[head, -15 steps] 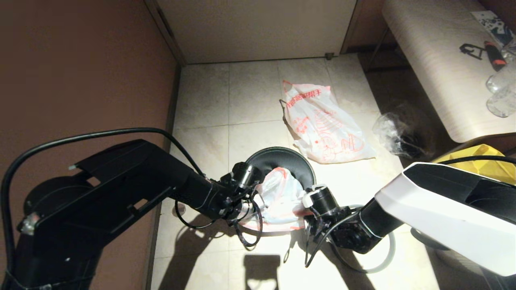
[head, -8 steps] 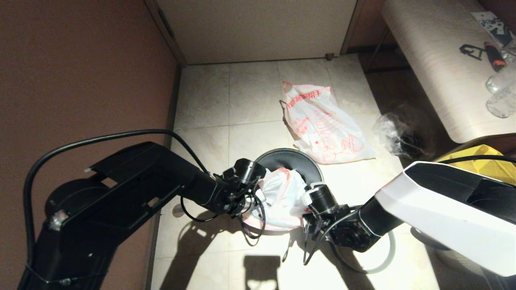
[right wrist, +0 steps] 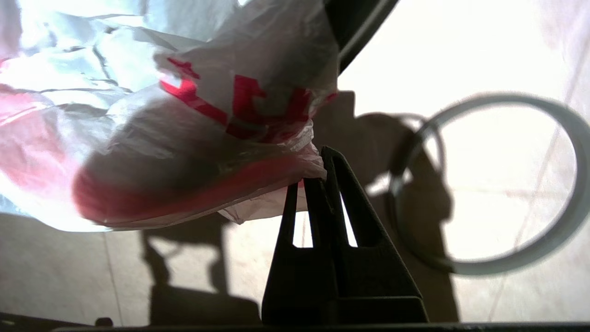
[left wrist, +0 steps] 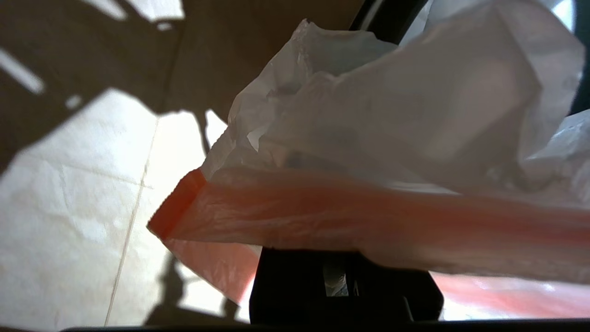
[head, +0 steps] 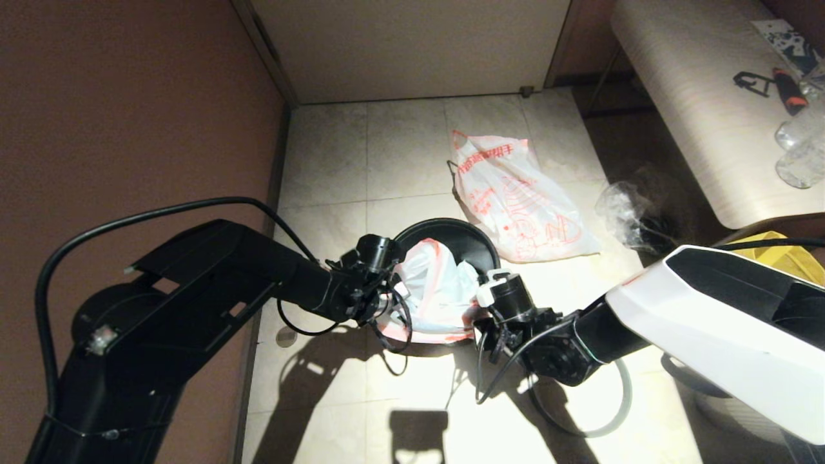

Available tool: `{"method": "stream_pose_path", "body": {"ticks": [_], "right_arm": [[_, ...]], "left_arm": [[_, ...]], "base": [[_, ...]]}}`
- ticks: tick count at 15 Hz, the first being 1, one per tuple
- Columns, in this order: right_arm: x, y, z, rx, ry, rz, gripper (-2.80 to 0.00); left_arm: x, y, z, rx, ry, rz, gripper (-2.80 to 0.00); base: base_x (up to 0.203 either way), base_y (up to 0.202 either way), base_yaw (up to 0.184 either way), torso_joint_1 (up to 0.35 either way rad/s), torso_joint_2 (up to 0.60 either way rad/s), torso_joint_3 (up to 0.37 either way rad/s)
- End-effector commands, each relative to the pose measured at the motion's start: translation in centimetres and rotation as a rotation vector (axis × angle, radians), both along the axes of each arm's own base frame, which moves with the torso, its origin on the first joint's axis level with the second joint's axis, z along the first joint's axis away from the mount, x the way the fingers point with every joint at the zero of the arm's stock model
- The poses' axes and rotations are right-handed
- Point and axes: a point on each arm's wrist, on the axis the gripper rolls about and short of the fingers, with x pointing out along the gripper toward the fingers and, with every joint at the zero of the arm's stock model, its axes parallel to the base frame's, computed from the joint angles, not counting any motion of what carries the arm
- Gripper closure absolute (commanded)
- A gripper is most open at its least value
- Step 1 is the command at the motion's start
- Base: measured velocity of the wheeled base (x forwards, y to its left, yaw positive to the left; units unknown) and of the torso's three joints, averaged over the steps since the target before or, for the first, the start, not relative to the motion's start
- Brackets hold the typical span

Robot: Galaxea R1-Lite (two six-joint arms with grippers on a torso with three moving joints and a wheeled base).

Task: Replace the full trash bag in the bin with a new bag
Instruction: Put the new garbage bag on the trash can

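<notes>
Lifted higher than a second ago, the thin cloudy-white plastic new bag with red-orange handle edges (head: 433, 291) bunches over the near rim of the small round black plastic bin (head: 465, 234). Left gripper (head: 385, 307) has closed on its handle edge; right gripper (head: 485, 322) is pinched tight on the opposite edge. A grey hoop (head: 583, 430) lies on the floor nearby. Uneven pulling could tear the film or tip the bin.
</notes>
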Motion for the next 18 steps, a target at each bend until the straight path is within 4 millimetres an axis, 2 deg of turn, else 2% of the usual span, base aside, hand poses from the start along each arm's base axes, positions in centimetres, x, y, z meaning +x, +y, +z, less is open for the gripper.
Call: {"method": "stream_pose_path", "body": {"ticks": [1,3,5,8,10,12,14,15,16,18], "right_arm": [[0.8,0.8,0.0,-0.002,-0.021,0.019,0.0],[2.2,1.9,0.0,-0.023,-0.046,0.051,0.0],[3.1,3.0,1.0,-0.026,-0.057,0.07,0.0],[3.3,3.6,2.0,-0.025,-0.051,0.092,0.0],[3.1,3.5,3.0,-0.013,-0.065,0.092,0.0],[3.2,3.5,2.8,-0.016,-0.063,0.091,0.0],[3.3,3.7,2.1,-0.024,-0.052,0.094,0.0],[3.2,3.9,1.5,-0.031,-0.043,0.098,-2.8],[3.2,4.0,1.1,-0.034,-0.039,0.101,-2.8],[2.5,4.4,2.1,-0.025,-0.046,0.114,-2.8]], "left_arm": [[1.0,1.8,0.7,-0.011,-0.022,0.052,0.0],[1.6,2.7,1.2,-0.018,-0.034,0.074,0.0],[1.5,3.2,3.0,-0.031,-0.068,0.08,0.0],[0.8,3.5,5.3,-0.042,-0.105,0.077,0.0],[-0.1,3.8,7.5,-0.048,-0.126,0.073,0.0],[-0.2,3.6,6.8,-0.038,-0.109,0.07,0.0],[0.6,3.6,4.6,-0.006,-0.076,0.092,0.0],[0.9,3.6,3.9,0.004,-0.067,0.099,0.0],[1.0,3.6,3.5,0.008,-0.061,0.102,0.0],[1.2,3.6,3.1,0.011,-0.056,0.102,0.0]], "base": [[0.0,0.0,0.0,0.0,0.0,0.0],[0.0,0.0,0.0,0.0,0.0,0.0],[0.0,0.0,0.0,0.0,0.0,0.0],[0.0,0.0,0.0,0.0,0.0,0.0],[0.0,0.0,0.0,0.0,0.0,0.0],[0.0,0.0,0.0,0.0,0.0,0.0],[0.0,0.0,0.0,0.0,0.0,0.0],[0.0,0.0,0.0,0.0,0.0,0.0],[0.0,0.0,0.0,0.0,0.0,0.0],[0.0,0.0,0.0,0.0,0.0,0.0]]}}
